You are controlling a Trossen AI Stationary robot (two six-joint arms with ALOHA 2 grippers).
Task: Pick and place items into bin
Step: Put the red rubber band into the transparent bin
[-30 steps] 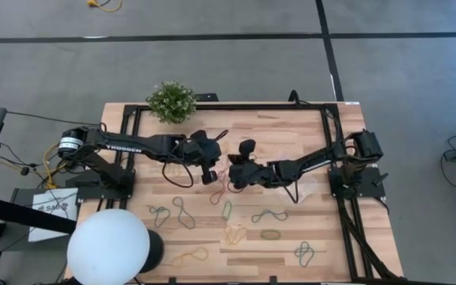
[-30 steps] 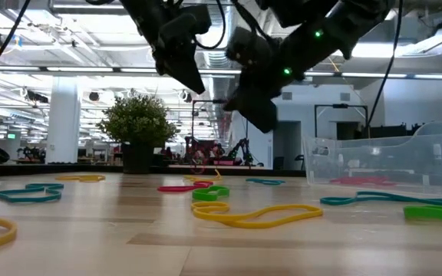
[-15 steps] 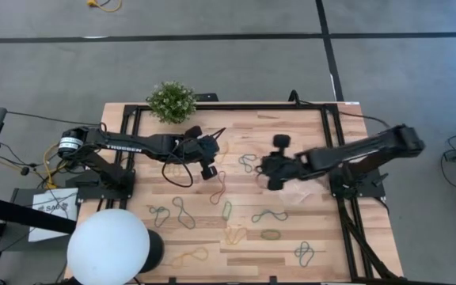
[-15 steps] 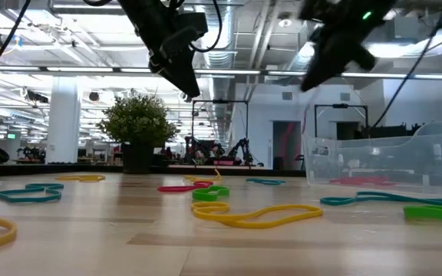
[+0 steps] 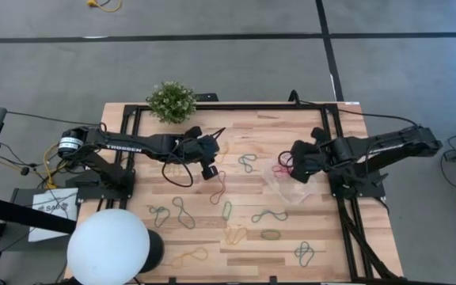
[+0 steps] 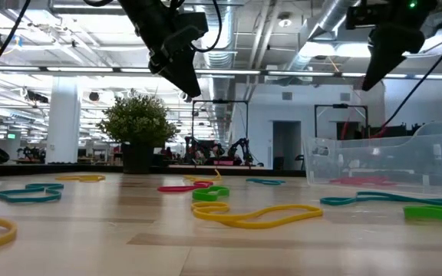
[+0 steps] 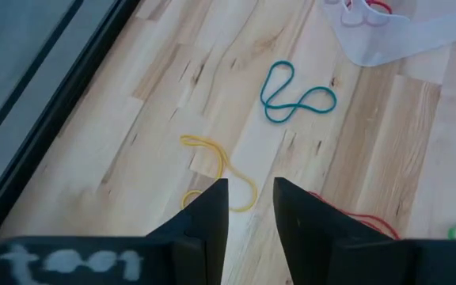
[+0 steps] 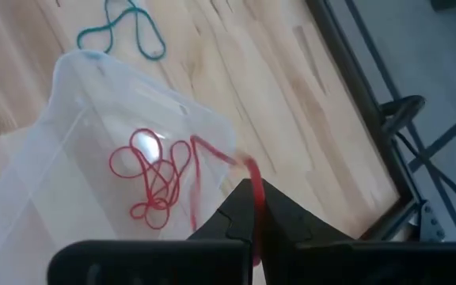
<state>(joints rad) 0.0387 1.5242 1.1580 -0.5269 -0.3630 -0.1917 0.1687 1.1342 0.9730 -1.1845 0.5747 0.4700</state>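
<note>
The clear bin (image 5: 286,182) sits right of the table's middle, with red loops (image 8: 155,178) lying inside it. My right gripper (image 5: 295,164) hovers above the bin's far right part and is shut on a red rubber band (image 8: 226,158). My left gripper (image 5: 210,169) hangs above the table's middle, narrowly open and empty. In the left wrist view a yellow band (image 7: 216,170) and a teal band (image 7: 295,95) lie flat on the wood beyond its fingers. More coloured bands (image 5: 269,214) lie flat across the near half. In the low view both grippers (image 6: 184,77) (image 6: 374,73) are high above the tabletop. My right gripper pinches one end of the red band (image 8: 250,180) between its two shut fingers, slanting down from above. The rest of the band trails away from the fingers over the bin's corner (image 8: 212,131), clear of the table.
A green potted plant (image 5: 171,101) stands at the far edge, left of centre. A white globe (image 5: 108,245) sits at the near left corner. Black frame rails (image 5: 347,214) run along the right side. Loose bands (image 5: 180,212) (image 5: 304,253) are scattered over the near half.
My right gripper has travelled from the table's middle toward the right edge and risen, carrying the red band, and now hangs over the bin. The arm has swung out with it.
</note>
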